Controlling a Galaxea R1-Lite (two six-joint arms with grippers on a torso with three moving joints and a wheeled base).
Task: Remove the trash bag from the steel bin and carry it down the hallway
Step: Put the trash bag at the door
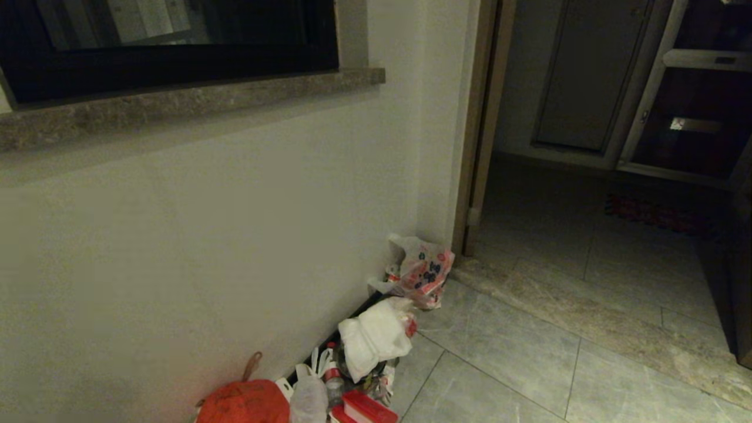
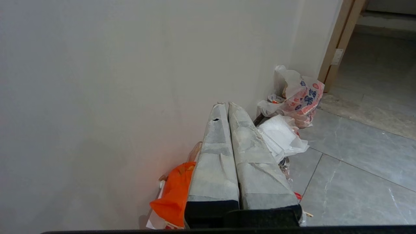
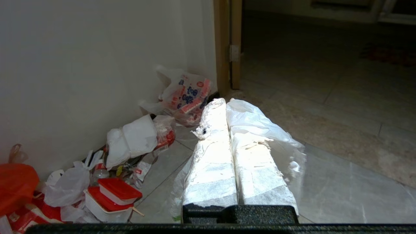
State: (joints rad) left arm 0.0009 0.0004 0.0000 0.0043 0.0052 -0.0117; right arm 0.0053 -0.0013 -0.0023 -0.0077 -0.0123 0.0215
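Right gripper [image 3: 224,101], seen from its wrist camera: two tape-wrapped fingers pressed tight together, no gap between them; a thin, translucent whitish film, the trash bag [image 3: 292,159], drapes over one finger and hangs down both sides of the pair, so the jaws appear to be clamped on it (the pinch point itself is hidden under the plastic).

Left gripper [image 2: 226,104], from its own wrist camera: fingers likewise closed against each other, with nothing between or around them; it is idle, pointing toward the wall. Neither arm shows in the head view.

Head view, read as a clock face: at six to seven o'clock a heap of rubbish lies along the foot of a pale wall [image 1: 205,235]; an orange bag [image 1: 244,402] at the near end, a red-lidded box [image 1: 367,408] beside it, then a crumpled white bag [image 1: 376,338], then, close to centre, a white bag with red and blue print [image 1: 426,270] by the corner. At one o'clock a brown door frame [image 1: 470,147] opens onto a dim room; from three to five o'clock the grey tiles of the hallway [image 1: 529,364].

The steel bin is in none of the views.

Judged progress: the bag seems to be out of the bin and in the right gripper's hold; the robot is in the hallway, so the carry is under way; what remains is travelling onward; where it ends cannot be told.
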